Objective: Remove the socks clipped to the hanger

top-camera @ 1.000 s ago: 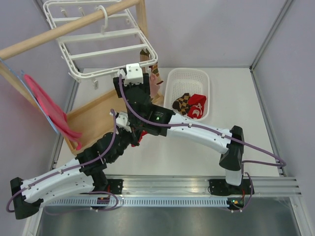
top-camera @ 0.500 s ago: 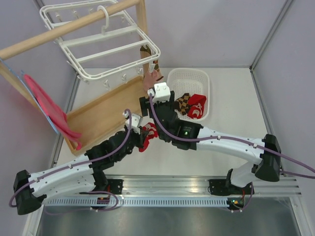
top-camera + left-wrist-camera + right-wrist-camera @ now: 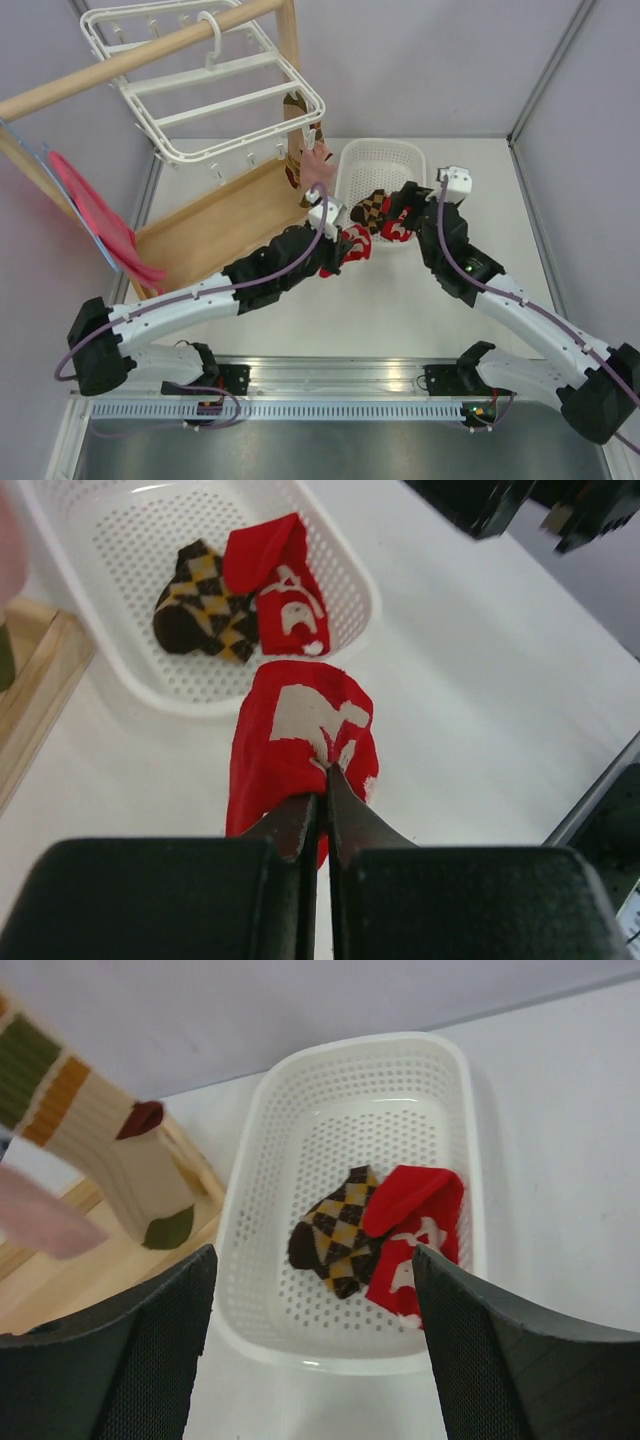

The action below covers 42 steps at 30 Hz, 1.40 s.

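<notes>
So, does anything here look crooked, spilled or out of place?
Nothing spilled or broken. The white hanger looks tilted, its clipped socks bunched at one corner. A red sock dangles from the left hand, just short of the basket.

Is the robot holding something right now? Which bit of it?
Yes. The left gripper is shut on a red sock with white marks, pinching it by one edge. The right gripper is open and holds nothing.
</notes>
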Each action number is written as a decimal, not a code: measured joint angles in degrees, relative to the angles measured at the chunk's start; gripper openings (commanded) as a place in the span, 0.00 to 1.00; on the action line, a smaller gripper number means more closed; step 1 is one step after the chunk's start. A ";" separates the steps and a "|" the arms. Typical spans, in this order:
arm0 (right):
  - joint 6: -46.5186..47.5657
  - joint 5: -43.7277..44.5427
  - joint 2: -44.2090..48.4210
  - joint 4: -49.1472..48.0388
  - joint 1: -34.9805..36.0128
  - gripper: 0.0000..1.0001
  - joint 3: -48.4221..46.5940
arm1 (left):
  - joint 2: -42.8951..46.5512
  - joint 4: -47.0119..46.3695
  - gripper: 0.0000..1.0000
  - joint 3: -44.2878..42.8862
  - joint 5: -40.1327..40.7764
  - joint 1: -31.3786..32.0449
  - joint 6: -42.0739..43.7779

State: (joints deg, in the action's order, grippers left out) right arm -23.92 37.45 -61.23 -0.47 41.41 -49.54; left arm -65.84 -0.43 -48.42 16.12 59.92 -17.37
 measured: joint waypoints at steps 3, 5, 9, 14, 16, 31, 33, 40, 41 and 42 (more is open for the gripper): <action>-3.08 -5.81 3.61 0.13 -7.58 0.83 4.26 | -8.76 -1.49 0.02 -9.53 -2.60 -0.72 0.50; -4.11 -8.24 4.76 0.57 -11.19 0.83 6.14 | -14.03 -2.38 0.02 -15.02 -4.79 -1.99 0.46; -5.29 -12.20 7.89 2.36 -13.75 0.83 8.63 | -23.47 -2.99 0.02 -23.89 -6.64 -5.64 0.28; -5.51 -14.91 12.28 3.65 -16.39 0.83 9.03 | -32.26 -2.99 0.02 -32.48 -6.16 -7.10 0.31; -5.51 -15.45 13.88 4.02 -17.07 0.83 9.18 | -35.54 -3.10 0.02 -35.47 -5.46 -6.91 0.31; -5.20 -18.36 20.24 7.37 -17.64 0.84 11.82 | -41.27 -1.73 1.00 -36.85 1.16 -6.43 -1.07; -5.20 -18.47 20.24 7.45 -17.64 0.84 12.11 | -38.16 -1.73 1.00 -33.94 1.33 -5.73 -0.48; -5.18 -18.82 20.13 7.82 -17.64 0.84 13.14 | -20.50 -2.25 1.00 -19.37 1.92 -0.26 1.20; -5.18 -19.02 20.13 7.80 -17.64 0.84 13.33 | -17.84 -2.36 1.00 -17.03 2.47 0.63 1.25; -5.18 -19.04 20.13 7.80 -17.64 0.84 13.46 | -15.52 -2.23 1.00 -14.97 3.06 1.40 1.25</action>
State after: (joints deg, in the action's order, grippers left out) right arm -29.10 18.41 -41.10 7.33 23.77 -36.07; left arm -81.36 -2.66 -63.40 19.18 61.32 -16.12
